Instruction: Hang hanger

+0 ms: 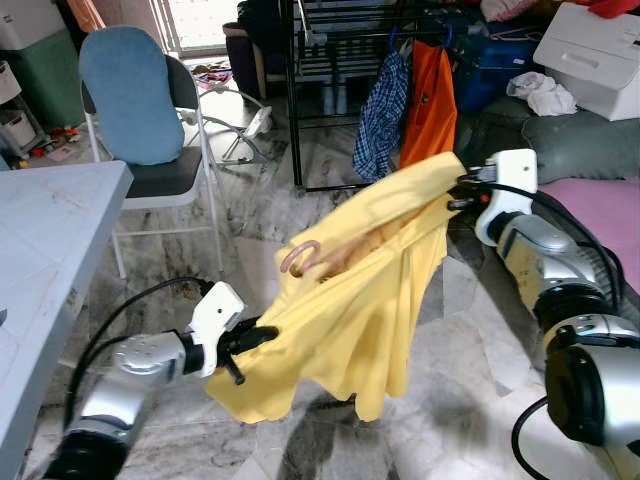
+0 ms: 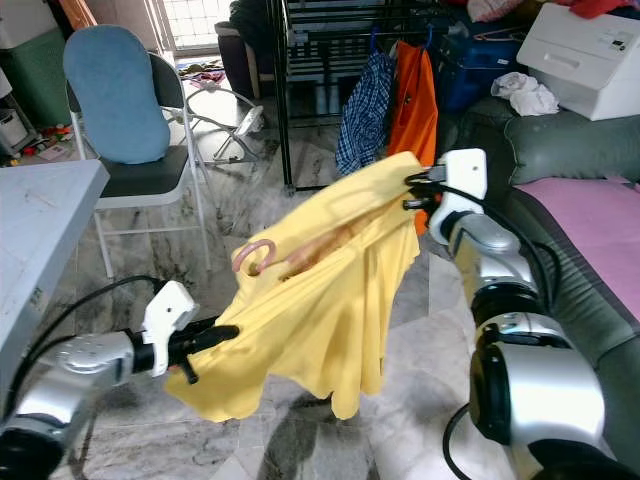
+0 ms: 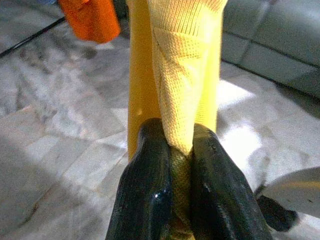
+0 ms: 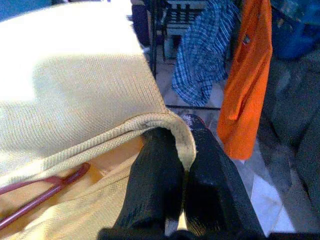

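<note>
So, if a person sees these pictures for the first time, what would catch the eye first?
First, the big yellow shirt stretched in mid-air between the left gripper, pinching its lower edge, and the right gripper, pinching its upper end. A pink hanger hook pokes out of its neck. Behind, an orange shirt and a blue checked shirt hang on a black rack.

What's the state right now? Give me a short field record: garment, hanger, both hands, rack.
garment: yellow shirt, stretched between both hands above the floor
hanger: pinkish hanger, hook poking out of the shirt
left hand: shut on the shirt's lower end
right hand: shut on the shirt's upper edge
rack: black clothes rack ahead, holding an orange shirt and a blue plaid shirt
</note>
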Controlling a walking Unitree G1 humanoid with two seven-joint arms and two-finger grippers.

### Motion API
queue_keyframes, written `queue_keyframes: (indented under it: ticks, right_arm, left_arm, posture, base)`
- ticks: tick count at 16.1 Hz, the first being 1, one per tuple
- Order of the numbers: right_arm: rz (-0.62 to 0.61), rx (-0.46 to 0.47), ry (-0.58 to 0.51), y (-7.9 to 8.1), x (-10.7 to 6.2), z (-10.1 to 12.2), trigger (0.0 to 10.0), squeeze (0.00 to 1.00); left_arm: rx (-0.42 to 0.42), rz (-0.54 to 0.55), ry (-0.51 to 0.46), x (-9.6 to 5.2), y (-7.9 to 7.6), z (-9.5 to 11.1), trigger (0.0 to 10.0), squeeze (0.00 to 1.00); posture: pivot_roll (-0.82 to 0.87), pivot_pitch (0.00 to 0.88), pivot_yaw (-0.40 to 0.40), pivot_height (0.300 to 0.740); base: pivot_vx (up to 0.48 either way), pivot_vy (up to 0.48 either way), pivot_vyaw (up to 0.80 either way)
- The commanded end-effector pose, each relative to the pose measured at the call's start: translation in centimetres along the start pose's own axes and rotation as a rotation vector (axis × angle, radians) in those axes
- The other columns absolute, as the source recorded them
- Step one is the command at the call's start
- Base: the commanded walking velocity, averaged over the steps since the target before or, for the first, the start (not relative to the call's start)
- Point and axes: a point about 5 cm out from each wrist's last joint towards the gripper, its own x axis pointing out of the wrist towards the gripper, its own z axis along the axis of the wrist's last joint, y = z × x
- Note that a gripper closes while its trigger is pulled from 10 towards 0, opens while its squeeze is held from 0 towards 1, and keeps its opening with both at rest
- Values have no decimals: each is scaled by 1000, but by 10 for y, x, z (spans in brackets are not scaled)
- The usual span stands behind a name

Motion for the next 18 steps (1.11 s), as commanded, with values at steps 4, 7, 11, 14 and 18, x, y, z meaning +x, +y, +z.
queue_keyframes:
  ticks: [4,7,11,14,18]
  right_arm:
    - [46,-80,-100,15,4,16,0,0]
    - [139,-119,-81,43,7,2,0,0]
    - [257,-160,-28,78,6,-27,0,0]
    - [361,-163,23,109,-1,-53,0,0]
    - [490,-184,94,134,-18,-86,0,0]
  left_arm:
    - [-120,405,23,8,26,-7,0,0]
    - [-204,502,-90,25,22,14,0,0]
    - [-252,520,-248,37,13,48,0,0]
    - [-305,546,-317,42,11,63,0,0]
    - [-339,557,-344,42,13,73,0,0]
  posture:
    - [-51,2,22,740]
    - [-51,2,22,740]
    - [-39,0,18,740]
    - [-38,0,19,740]
    - [-36,0,17,740]
  base:
    - [0,0,0]
    - [0,0,0]
    - [0,0,0]
    - [0,0,0]
    - [0,0,0]
